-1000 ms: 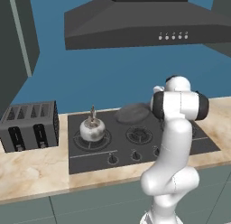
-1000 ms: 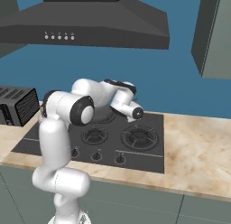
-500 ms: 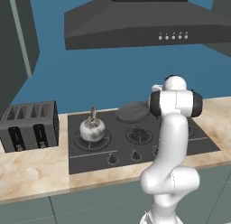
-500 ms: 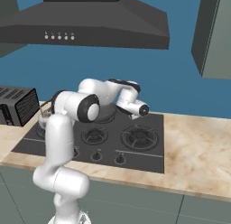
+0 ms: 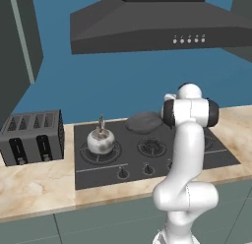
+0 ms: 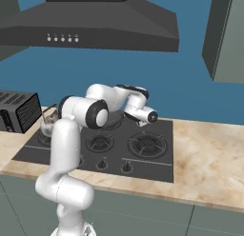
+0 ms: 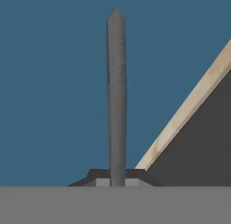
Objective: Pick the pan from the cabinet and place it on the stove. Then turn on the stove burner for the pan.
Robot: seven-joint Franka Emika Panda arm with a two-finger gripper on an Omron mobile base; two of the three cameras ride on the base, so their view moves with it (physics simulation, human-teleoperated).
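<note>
Holding the pan (image 5: 143,122) by its handle (image 7: 117,96), the gripper (image 7: 117,181) is closed on it; in the hand view the thin handle runs straight out from between the fingertips. The pan body sits tilted over the rear middle of the stove (image 5: 98,169), at or just above the back burner; contact with the surface cannot be confirmed. A kettle (image 5: 100,140) occupies the burner nearer the stove's left edge, and a toaster (image 5: 34,136) stands on the worktop (image 5: 34,189) beyond it. The step in hand is placing the pan. Next, by judgement: settle it on the burner, release the handle, then reach for the matching knob along the stove's front edge.
</note>
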